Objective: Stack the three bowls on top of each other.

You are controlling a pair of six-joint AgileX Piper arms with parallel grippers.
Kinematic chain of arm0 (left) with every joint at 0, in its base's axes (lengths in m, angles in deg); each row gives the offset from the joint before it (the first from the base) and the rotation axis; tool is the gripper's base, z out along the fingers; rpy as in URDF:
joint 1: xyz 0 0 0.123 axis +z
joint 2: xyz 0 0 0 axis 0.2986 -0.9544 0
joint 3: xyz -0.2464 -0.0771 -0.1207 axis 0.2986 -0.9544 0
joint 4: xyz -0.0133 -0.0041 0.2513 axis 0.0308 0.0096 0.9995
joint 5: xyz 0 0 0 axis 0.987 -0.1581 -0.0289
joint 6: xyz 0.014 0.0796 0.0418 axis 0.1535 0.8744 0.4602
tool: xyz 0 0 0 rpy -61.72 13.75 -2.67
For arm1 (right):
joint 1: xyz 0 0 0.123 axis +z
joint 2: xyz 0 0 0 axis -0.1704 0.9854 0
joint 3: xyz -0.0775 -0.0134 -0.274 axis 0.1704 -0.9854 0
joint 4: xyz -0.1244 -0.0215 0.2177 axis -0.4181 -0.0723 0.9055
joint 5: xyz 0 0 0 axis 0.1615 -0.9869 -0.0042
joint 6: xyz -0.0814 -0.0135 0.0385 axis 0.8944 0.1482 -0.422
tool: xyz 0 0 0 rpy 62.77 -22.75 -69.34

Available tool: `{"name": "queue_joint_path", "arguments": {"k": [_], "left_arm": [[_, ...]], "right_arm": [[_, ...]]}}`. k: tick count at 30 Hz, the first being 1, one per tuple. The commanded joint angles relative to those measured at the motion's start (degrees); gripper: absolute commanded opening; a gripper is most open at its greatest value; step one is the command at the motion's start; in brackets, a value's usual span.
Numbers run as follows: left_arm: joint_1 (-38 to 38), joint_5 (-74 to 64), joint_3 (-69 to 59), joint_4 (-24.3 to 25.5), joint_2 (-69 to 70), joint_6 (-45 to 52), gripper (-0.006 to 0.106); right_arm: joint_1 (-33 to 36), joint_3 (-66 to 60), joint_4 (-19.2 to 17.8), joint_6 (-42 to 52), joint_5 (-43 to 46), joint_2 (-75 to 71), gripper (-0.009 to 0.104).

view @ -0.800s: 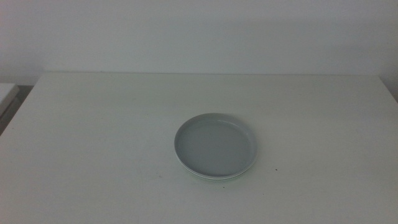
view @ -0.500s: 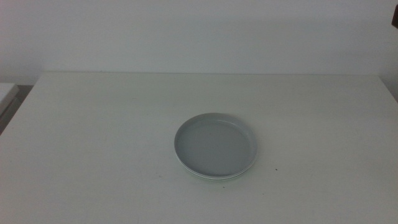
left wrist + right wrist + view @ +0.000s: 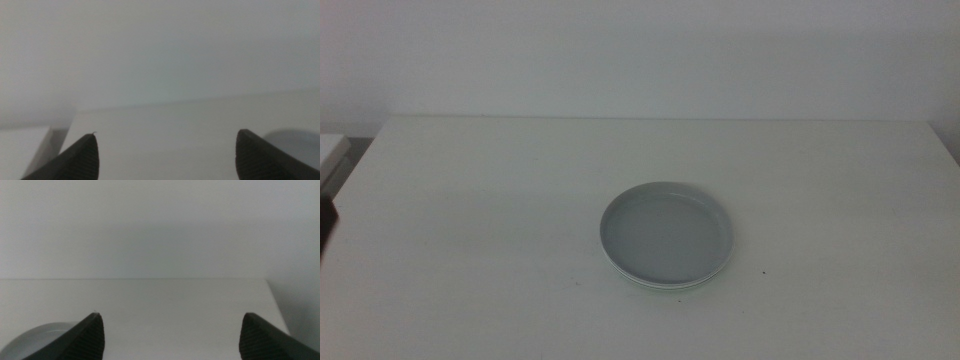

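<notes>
A grey bowl (image 3: 667,235) sits on top of a stack at the table's middle. A pale rim (image 3: 655,286) of another dish shows under its front edge; I cannot tell white from mint green there. My left gripper (image 3: 167,133) is open and empty, away to the left of the stack, and a grey bowl edge (image 3: 295,142) shows beside one jaw. A dark part of that gripper (image 3: 324,225) shows at the left edge of the middle view. My right gripper (image 3: 172,315) is open and empty, out of the middle view, with the bowl (image 3: 45,337) low beside it.
The white table (image 3: 480,220) ends at a white wall behind. A pale surface (image 3: 330,148) lies beyond the table's far left corner. The table's right edge (image 3: 277,307) shows in the right wrist view.
A dark part of the left gripper has come into the middle view at its left edge. A dark speck at the upper right edge half a second ago is gone. The stack has not moved.
</notes>
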Motion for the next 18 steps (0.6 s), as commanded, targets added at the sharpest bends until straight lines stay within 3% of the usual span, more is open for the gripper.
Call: {"name": "queue_joint_path", "arguments": {"k": [1,6,12,18], "left_arm": [[-0.02,0.48,-4.1,-0.38,3.42,-0.01,0.094],[-0.02,0.6,-12.26,-3.0,10.87,-0.01,0.094],[-0.02,0.47,-19.09,-3.11,18.0,-0.01,0.094],[0.11,1.99,-21.93,-2.88,18.0,-0.01,0.094]], "right_arm": [[-2.16,-3.15,0.23,0.2,0.59,-3.29,0.092],[-2.52,-10.21,-2.67,0.2,0.59,-10.92,0.092],[-2.52,-20.64,-3.51,0.2,6.66,-20.75,0.092],[-2.52,-29.58,-3.51,0.2,6.54,-29.6,0.092]]}}
